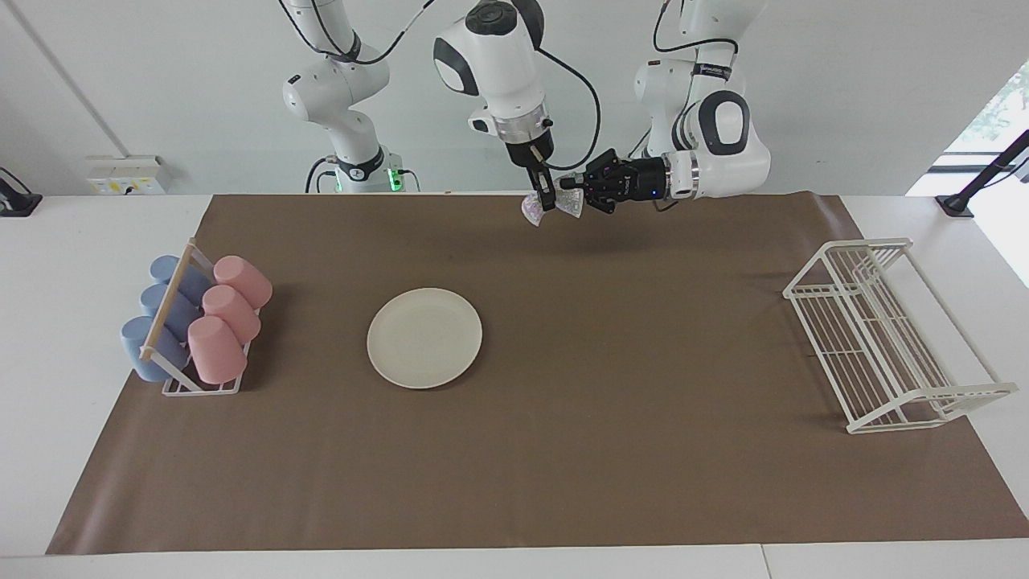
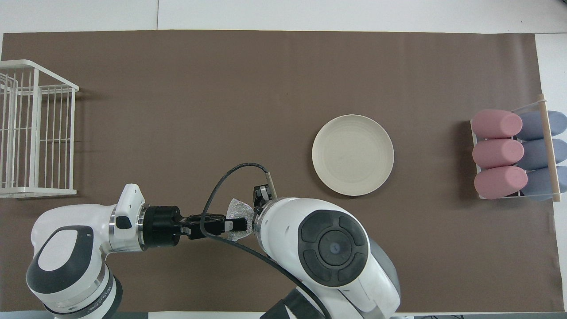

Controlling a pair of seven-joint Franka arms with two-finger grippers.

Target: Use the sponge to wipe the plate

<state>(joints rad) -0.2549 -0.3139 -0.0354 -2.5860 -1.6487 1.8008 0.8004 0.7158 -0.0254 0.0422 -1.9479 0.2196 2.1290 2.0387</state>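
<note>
The cream-white plate (image 1: pixel 424 338) lies flat on the brown mat (image 1: pixel 611 450), toward the right arm's end of the table; it also shows in the overhead view (image 2: pixel 352 155). The silvery mesh sponge (image 1: pixel 569 203) hangs in the air over the mat's edge by the robots, well clear of the plate. My right gripper (image 1: pixel 546 199) points down and is shut on the sponge's middle. My left gripper (image 1: pixel 582 191) reaches in sideways and touches one lobe of the sponge (image 2: pixel 238 207). In the overhead view the right arm hides its own gripper; the left gripper (image 2: pixel 229 224) shows.
A small rack with pink and blue cups (image 1: pixel 201 330) stands at the right arm's end of the mat. A white wire rack (image 1: pixel 884 338) stands at the left arm's end. Bare mat surrounds the plate.
</note>
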